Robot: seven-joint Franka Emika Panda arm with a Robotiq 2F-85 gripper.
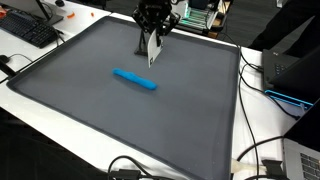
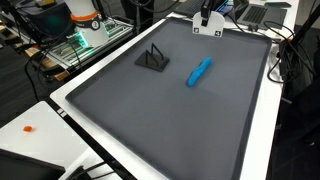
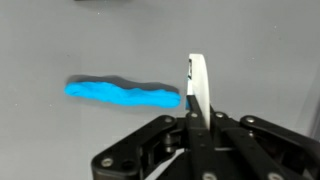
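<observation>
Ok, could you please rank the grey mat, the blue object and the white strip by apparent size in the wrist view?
1. grey mat, fills the background.
2. blue object.
3. white strip, nearer the camera and partly hidden in the gripper.

We see a white table (image 1: 50, 115) whose top is almost wholly covered by a large grey mat (image 1: 150, 125) with a darker border; the white shows as a narrow band outside that border in both exterior views. Flat on the mat, well away from every edge, lies a long blue piece (image 1: 135, 79) with a wavy outline, bright against the plain grey in the wrist view. In an exterior view a small black shape (image 2: 152, 58) sits on the mat near the blue piece but apart from it; we cannot tell what it is. A tiny orange thing (image 2: 28, 128) lies on the white surface outside the mat, and black cables (image 1: 130, 168) trail over the table's near edge
</observation>
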